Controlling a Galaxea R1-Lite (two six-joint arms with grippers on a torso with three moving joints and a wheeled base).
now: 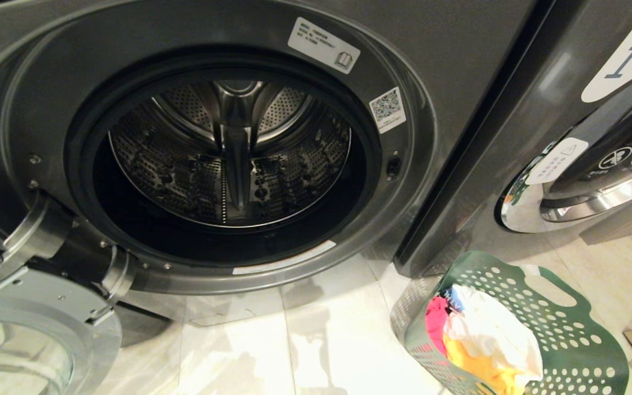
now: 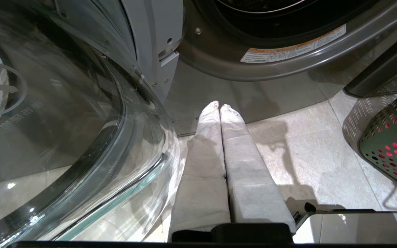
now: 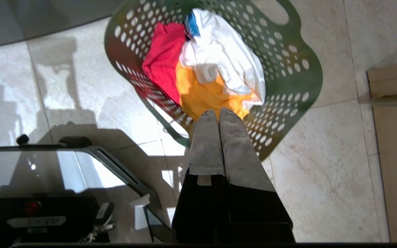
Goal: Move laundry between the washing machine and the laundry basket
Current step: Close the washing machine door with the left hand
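The dark grey washing machine (image 1: 415,164) stands open, and its steel drum (image 1: 228,153) shows no clothes. On the floor to the right sits the green perforated laundry basket (image 1: 568,340), holding white (image 1: 491,329), pink (image 1: 435,323) and yellow (image 1: 480,367) laundry. My right gripper (image 3: 218,111) is shut with nothing in it, hanging above the near rim of the laundry basket (image 3: 288,86) beside the yellow cloth (image 3: 202,94). My left gripper (image 2: 219,105) is shut and empty, low by the floor below the washing machine's opening (image 2: 253,41). Neither arm appears in the head view.
The machine's glass door (image 2: 64,137) hangs open at the left, close beside my left gripper. A second machine (image 1: 596,164) stands to the right, behind the basket. Pale floor tiles (image 1: 294,340) lie between door and basket. My base's edge (image 3: 64,165) lies beneath the right arm.
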